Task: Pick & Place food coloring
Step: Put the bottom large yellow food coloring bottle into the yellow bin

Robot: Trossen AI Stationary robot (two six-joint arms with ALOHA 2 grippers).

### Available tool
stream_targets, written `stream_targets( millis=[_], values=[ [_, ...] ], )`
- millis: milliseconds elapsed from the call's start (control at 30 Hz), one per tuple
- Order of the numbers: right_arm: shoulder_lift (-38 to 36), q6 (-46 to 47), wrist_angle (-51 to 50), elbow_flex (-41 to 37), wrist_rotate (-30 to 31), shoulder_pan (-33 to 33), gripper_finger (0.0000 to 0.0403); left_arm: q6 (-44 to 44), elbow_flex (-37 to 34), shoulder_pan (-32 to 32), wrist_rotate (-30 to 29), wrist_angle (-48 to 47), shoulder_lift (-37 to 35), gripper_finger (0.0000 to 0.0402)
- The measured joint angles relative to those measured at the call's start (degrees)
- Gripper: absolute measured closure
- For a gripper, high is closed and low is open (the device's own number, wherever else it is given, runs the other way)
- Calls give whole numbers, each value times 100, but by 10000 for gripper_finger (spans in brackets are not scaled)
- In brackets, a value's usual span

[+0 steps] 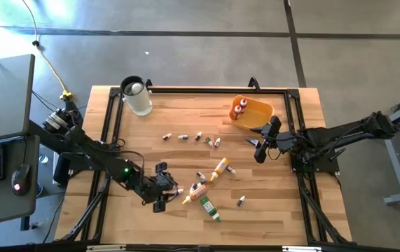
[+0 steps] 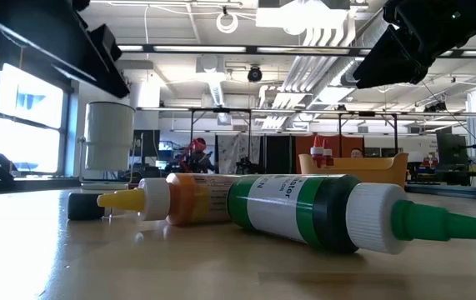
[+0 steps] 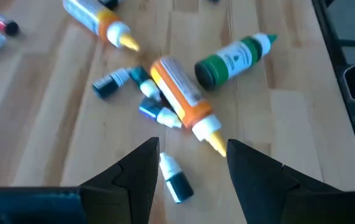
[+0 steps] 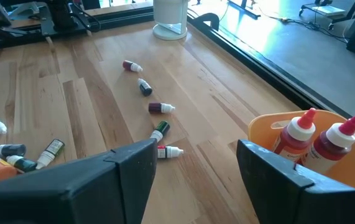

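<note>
Several food coloring bottles lie on their sides on the wooden table. An orange bottle [image 3: 180, 90] with a yellow tip, a green bottle [image 3: 233, 59] and a few tiny vials [image 3: 112, 81] form a cluster near the front. My left gripper [image 3: 193, 149] hovers open just left of that cluster [image 1: 200, 196]. A small dark vial with a white cap [image 3: 174, 177] lies between its fingers, close to one finger. My right gripper [image 4: 196, 149] waits open beside the orange tray [image 4: 270, 124], which holds two red bottles [image 4: 314, 140].
A white round jar [image 1: 136, 96] stands at the far left corner. A row of tiny vials [image 1: 192, 137] lies across the table's middle, with another orange bottle [image 1: 219, 168] right of centre. A black frame [image 1: 200, 89] runs along the table's edges.
</note>
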Motion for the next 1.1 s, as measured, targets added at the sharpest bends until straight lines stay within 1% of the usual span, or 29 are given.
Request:
stream_targets(
  millis=[133, 233, 367, 600, 767, 933, 1100],
  values=[
    [-2, 0, 0, 0, 0, -1, 187, -235, 1, 0, 125, 337, 527, 218],
    [-2, 1, 2, 0, 0, 0, 187, -101, 0, 2, 127, 710, 885, 218],
    [-2, 0, 1, 0, 0, -1, 187, 28, 0, 137, 63, 950, 1235, 218],
    [-2, -1, 2, 0, 0, -2, 187, -331, 2, 481, 15, 1011, 1603, 218],
    [-2, 0, 4, 0, 28, -2, 187, -392, 3, 585, 56, 1695, 1964, 218],
    [-2, -1, 3, 0, 4, -1, 187, -227, 5, 601, 207, 2391, 2310, 218],
    [-2, 0, 8, 0, 2, -2, 187, -225, 7, 600, 7, 2579, 2462, 218]
  ],
)
